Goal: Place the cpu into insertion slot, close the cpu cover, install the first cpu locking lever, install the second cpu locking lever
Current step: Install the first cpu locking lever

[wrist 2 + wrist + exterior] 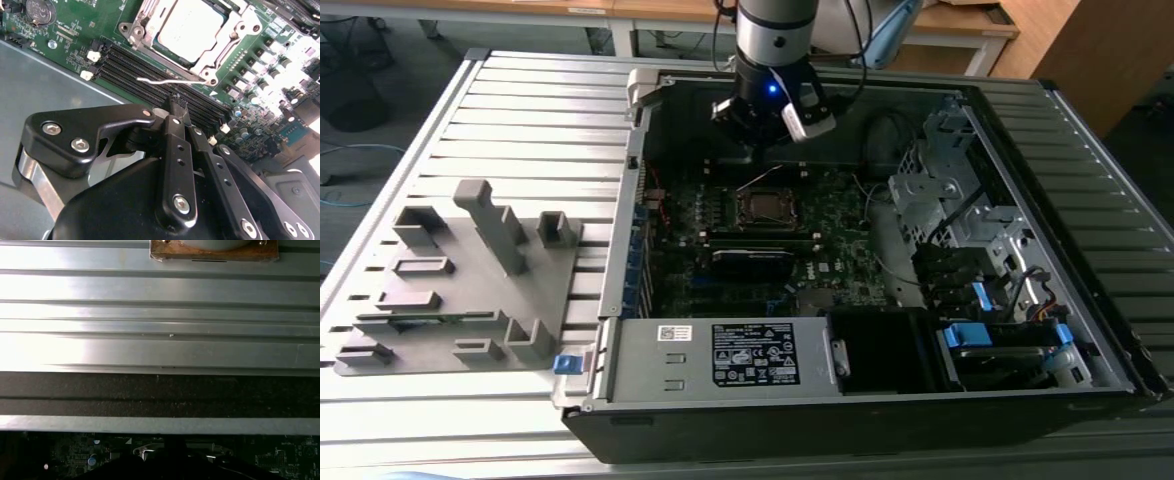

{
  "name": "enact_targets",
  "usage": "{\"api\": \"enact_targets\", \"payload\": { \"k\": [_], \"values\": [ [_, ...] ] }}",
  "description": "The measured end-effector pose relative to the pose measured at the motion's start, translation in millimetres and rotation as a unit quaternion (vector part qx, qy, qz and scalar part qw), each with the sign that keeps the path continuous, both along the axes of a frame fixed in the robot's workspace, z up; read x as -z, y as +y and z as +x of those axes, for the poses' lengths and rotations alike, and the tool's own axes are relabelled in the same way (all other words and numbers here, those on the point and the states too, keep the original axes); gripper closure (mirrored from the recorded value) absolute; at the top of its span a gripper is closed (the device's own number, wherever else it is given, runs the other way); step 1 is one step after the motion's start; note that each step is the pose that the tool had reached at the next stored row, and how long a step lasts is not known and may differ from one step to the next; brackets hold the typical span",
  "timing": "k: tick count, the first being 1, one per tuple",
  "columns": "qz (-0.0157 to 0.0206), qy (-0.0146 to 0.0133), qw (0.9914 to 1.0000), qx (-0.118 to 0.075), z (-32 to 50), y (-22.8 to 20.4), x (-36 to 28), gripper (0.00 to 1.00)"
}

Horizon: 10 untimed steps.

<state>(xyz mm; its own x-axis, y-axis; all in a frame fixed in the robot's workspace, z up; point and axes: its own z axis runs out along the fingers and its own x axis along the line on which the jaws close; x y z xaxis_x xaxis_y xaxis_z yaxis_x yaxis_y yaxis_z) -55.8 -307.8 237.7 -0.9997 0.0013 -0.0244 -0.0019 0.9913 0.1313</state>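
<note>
Your claw (178, 107), shut and empty, hangs just beside the loose lever (165, 80) along the cover (197, 62); press that wire down squarely, never sideways.

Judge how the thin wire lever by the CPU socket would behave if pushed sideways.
The lever is thin bent wire, so it probably flexes and springs back. Its bare shiny metal could let a pusher slip off. One end sits by the cover, so it likely swings rather than slides.
</note>
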Motion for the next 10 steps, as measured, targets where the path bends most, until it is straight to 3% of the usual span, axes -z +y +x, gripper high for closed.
{"api": "enact_targets", "payload": {
  "k": [10],
  "values": [
    [-0.0016,0.0,1.0,0.0,2.1,0.0,4.1,0.89]
  ]
}}
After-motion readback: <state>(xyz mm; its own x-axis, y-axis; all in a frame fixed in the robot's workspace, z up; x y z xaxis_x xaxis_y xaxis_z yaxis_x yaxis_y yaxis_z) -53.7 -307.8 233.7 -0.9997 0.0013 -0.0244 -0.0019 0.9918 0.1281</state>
